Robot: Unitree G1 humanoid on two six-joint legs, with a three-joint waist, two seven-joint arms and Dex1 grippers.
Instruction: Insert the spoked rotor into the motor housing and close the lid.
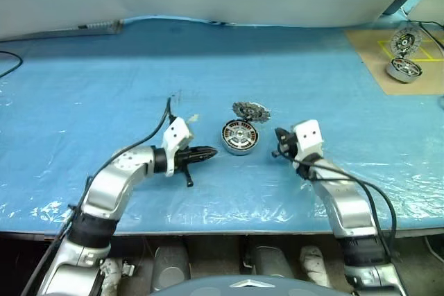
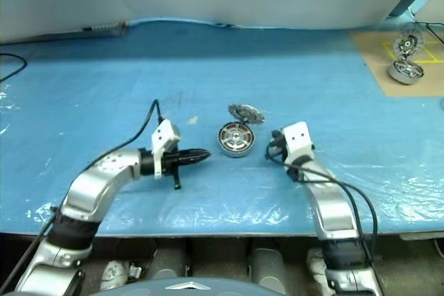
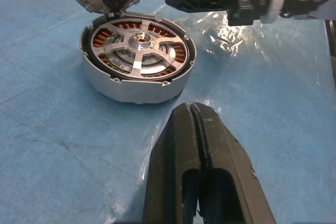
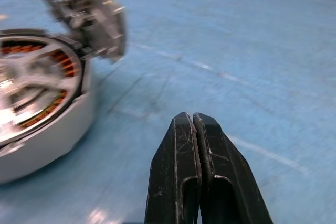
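Motor housing [image 1: 239, 136] resting on blue sheet-covered table [image 1: 104, 88], midway between both arms. Spoked rotor [image 3: 137, 50] seated inside housing, copper windings visible between spokes. Lid [image 1: 251, 111] standing open, tilted up from far rim of housing, hinged there. Left gripper [image 1: 208, 152] just left of housing, pointing toward it, fingers pressed together and holding nothing, apart from housing. Right gripper [image 1: 277, 136] just right of housing, likewise pinched closed and empty, tip close to housing wall without touching. Far right, on brown board [image 1: 399, 57] with yellow marked lines, second pair of shiny wheel-like units [image 1: 406, 53], well apart from work area. Black cable [image 1: 7, 64] at left table edge.
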